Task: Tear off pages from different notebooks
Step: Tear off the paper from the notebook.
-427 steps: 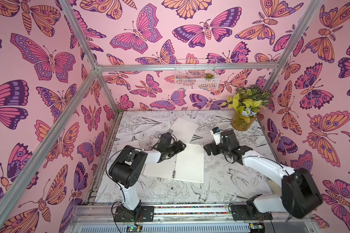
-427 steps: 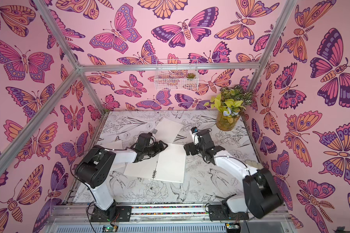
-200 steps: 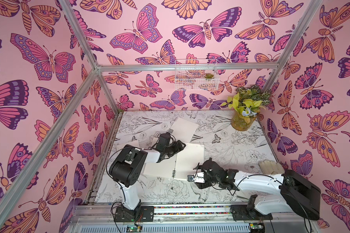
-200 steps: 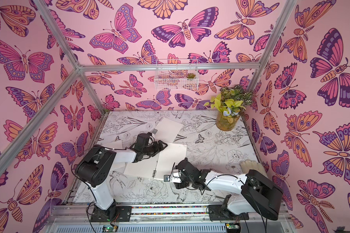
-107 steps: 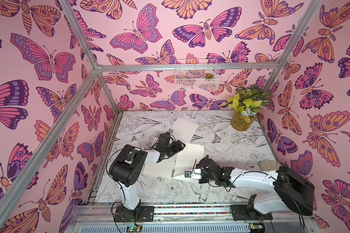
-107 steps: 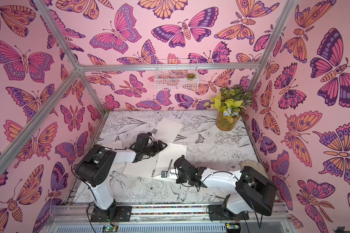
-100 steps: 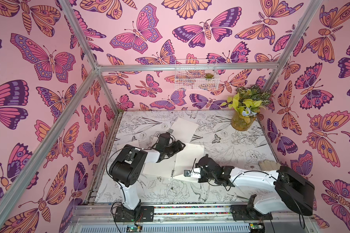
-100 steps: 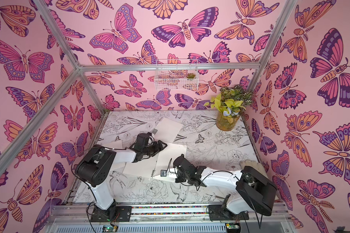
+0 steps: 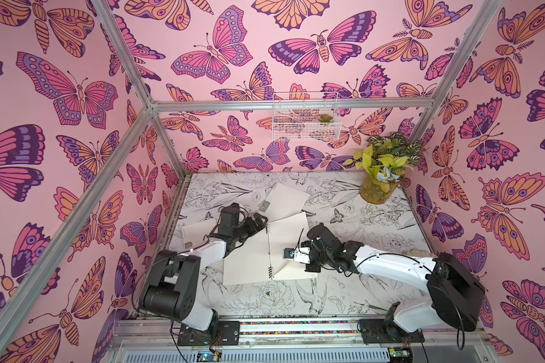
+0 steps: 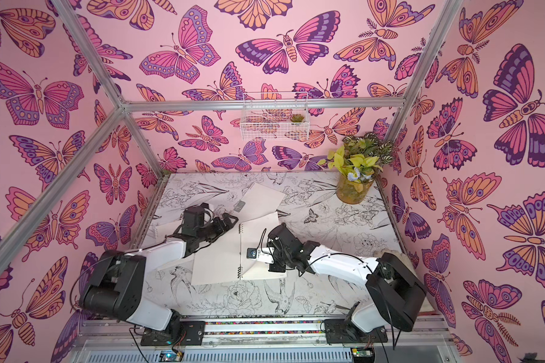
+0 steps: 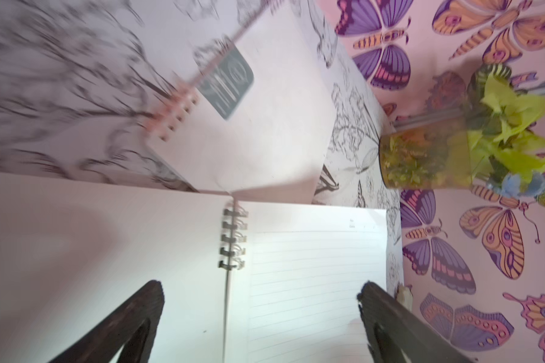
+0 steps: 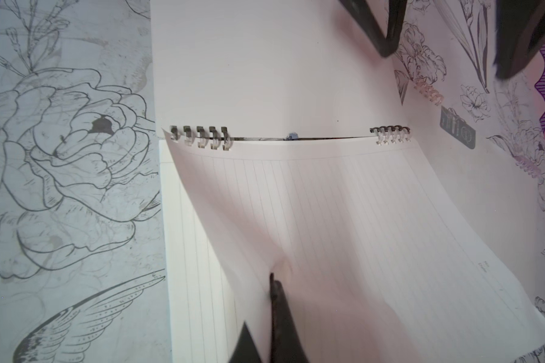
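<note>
**Right claw** (image 12: 276,283) — clenched on the free edge of the lined page (image 12: 343,220). The sheet bows up from the open notebook (image 12: 265,63), and its punched edge sits on the coils (image 12: 199,141) at both ends of the spine. More lined sheets lie flat beneath it.

**Left claw** (image 11: 258,290) — released, jaws spread wide, poised over the far end of the spine. The blurred wrist view does not show whether a fingertip touches the paper.

**Edges.** The open notebook lies mid-surface in both top views (image 9: 246,257). Its far edge meets a corner of the closed notebook (image 9: 285,201), which carries a grey label. Another notebook (image 9: 195,228) lies partly under the left arm (image 9: 208,251).

**Open room.** To the right of the notebooks the surface (image 9: 375,226) is bare up to the plant jar (image 9: 379,191) in the far right corner. The near strip is also bare.

**Pose.** The right arm (image 9: 390,267) stretches low and leftward from its base, with its wrist over the page's outer edge. The left arm reaches forward from its base, forearm low.
</note>
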